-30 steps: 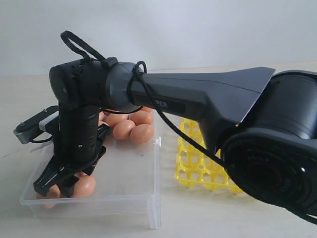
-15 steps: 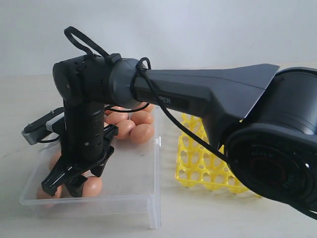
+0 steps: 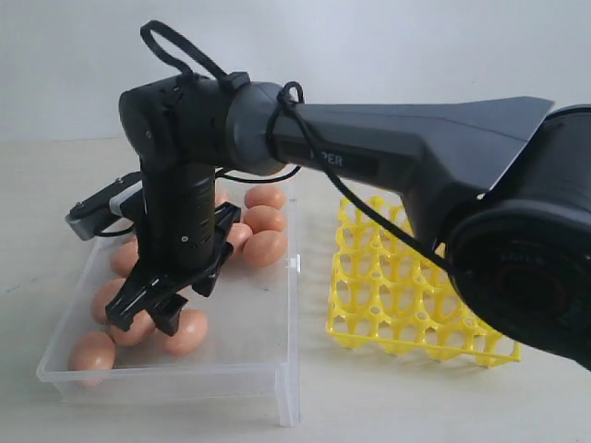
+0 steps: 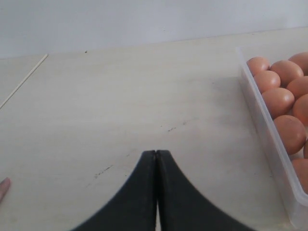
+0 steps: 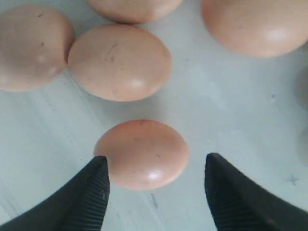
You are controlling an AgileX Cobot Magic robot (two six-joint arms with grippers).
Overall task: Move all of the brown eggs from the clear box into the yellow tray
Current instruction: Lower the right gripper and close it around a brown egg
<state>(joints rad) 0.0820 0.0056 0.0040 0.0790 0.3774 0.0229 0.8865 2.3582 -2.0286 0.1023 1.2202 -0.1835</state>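
Several brown eggs (image 3: 265,247) lie in the clear box (image 3: 288,369) on the left of the exterior view. My right gripper (image 3: 143,318) reaches across and hangs, pointing down, over the box's front half. Its jaws stand open, and in the right wrist view one egg (image 5: 142,154) lies on the box floor between the open right gripper (image 5: 156,161) fingers, close to one finger. The yellow tray (image 3: 416,305) stands right of the box with no egg visible in its cups. My left gripper (image 4: 155,153) is shut, empty, over bare table beside the box wall (image 4: 269,139).
The right arm's big dark link crosses above the tray and hides its far right part. More eggs (image 5: 120,62) lie just beyond the one between the fingers. A pinkish thing (image 4: 4,186) shows at the edge of the left wrist view.
The right gripper has shifted right and slightly up from the box's front left corner, uncovering the eggs there. Its jaws have stayed open.
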